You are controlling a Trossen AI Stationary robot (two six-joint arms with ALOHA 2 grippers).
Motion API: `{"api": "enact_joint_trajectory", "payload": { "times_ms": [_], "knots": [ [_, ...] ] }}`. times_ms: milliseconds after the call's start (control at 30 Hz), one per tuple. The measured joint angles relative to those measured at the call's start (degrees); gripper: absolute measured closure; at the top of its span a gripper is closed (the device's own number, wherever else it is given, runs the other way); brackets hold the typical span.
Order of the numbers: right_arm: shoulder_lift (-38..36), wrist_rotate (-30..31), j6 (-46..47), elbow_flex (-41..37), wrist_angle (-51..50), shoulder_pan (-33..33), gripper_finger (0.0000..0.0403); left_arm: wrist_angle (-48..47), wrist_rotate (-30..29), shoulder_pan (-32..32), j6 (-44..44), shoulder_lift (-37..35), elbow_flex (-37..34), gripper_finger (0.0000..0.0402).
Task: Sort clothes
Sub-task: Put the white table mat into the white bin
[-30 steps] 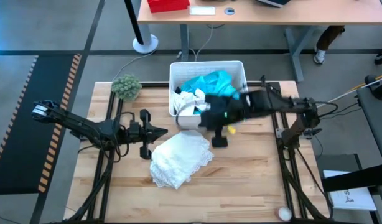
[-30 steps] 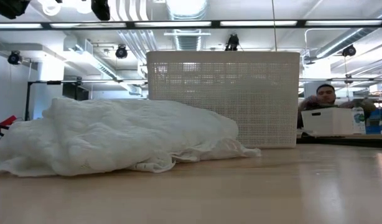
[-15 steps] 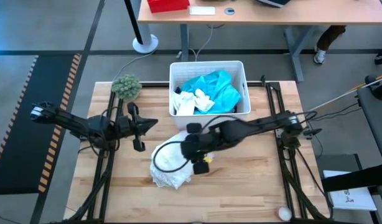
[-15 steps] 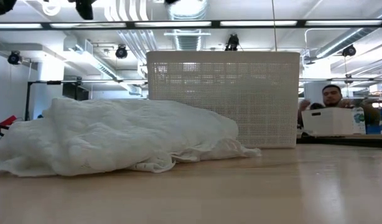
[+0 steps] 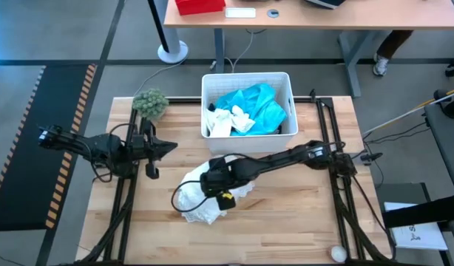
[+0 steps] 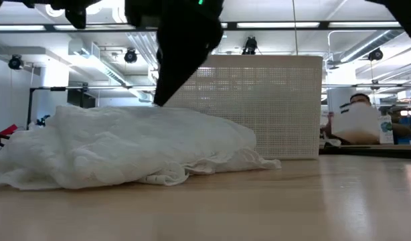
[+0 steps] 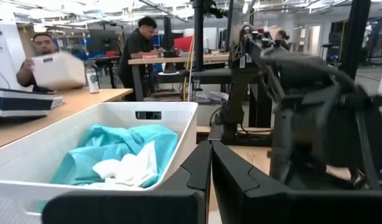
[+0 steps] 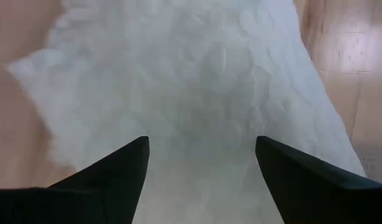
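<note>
Wooden table point(image 5: 301, 214), white garment point(image 5: 201, 199) under right claw point(image 5: 212, 186)

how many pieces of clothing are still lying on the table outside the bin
1: a white garment lies in a heap on the table in front of the bin, under the right tool. It may hide something beneath.

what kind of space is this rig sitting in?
Looks like an open-plan lab or workshop, not a home: exposed ceiling ducts and strip lights, hazard-striped floor matting beside the wooden table, and people working at desks in the background.
</note>
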Motion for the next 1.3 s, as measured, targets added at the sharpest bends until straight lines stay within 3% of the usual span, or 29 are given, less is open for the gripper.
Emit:
{"api": "enact_joint_trajectory", "payload": {
  "times_ms": [300,533,700,900,1167,1300],
  "knots": [
    [6.93,-0.80,1.12,0.18,4.30,-4.76,0.0108,-1.31,-0.39,0.07,-0.55,-0.71,0.00,0.0402],
    [11.87,-9.11,4.20,0.70,5.81,-7.18,0.0125,-3.53,-2.86,0.07,-0.82,-0.97,-0.04,0.0402],
    [12.62,-9.07,3.48,0.73,6.04,-6.77,0.0195,-4.68,-3.47,0.07,-1.60,-1.63,-0.04,0.0402],
    [12.17,-7.24,2.12,1.51,5.40,-5.12,0.0368,-4.70,-3.49,0.07,-1.90,-2.20,-0.06,0.0402],
    [9.67,-8.30,2.17,7.75,2.21,-1.34,0.0377,-4.71,-6.42,0.07,-2.02,-3.09,-0.11,0.0402],
    [6.37,-4.10,0.39,12.66,1.61,0.65,0.0377,-4.78,-7.04,0.07,-2.03,-4.01,-0.11,0.0402]
  ]
}}
